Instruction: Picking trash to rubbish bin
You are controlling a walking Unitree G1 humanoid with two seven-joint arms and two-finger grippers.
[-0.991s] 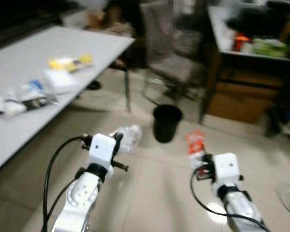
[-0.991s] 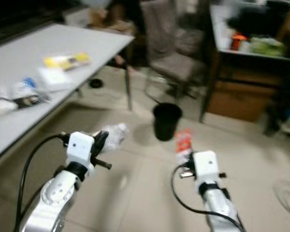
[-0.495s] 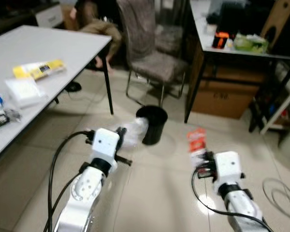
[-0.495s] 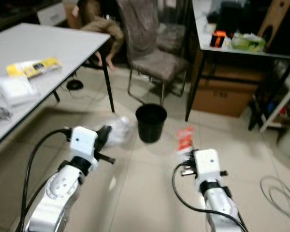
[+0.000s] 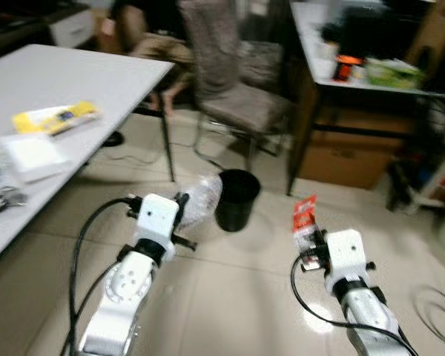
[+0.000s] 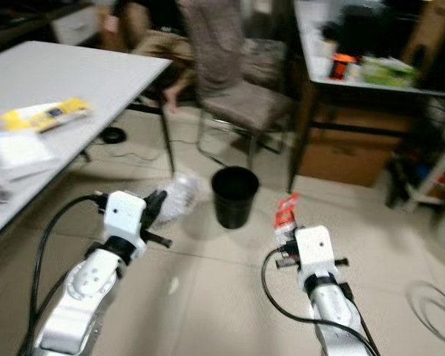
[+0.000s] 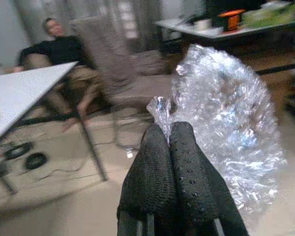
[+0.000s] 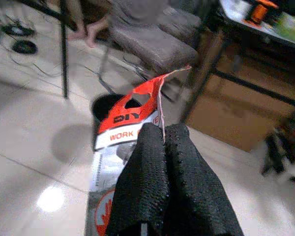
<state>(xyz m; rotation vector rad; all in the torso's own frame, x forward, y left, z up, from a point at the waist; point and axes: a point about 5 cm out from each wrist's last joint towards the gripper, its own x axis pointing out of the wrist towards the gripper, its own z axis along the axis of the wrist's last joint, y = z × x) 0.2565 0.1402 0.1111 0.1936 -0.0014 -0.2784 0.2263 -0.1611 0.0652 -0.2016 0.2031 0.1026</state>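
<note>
Tools both raised over the tiled floor (image 5: pixel 230 297). Left tool (image 7: pixel 169 135) clamped tight on crumpled clear bubble wrap (image 7: pixel 226 128), held just beside the black rubbish bin (image 5: pixel 236 199), on its left. Right tool (image 8: pixel 163 135) pinched closed on a red-and-white package (image 8: pixel 130 120), to the bin's right, apart from it. Grey chair (image 5: pixel 237 89) behind the bin; white counter (image 5: pixel 52 81) far left carries a yellow packet (image 5: pixel 55 117).

Office or workroom, long white table (image 5: pixel 52 81) with packets, grey padded metal-legged chair (image 5: pixel 237 89), dark cluttered desk (image 5: pixel 356 74) over brown cardboard box (image 5: pixel 348 159), beige tiled floor (image 5: pixel 237 297), loose cables
</note>
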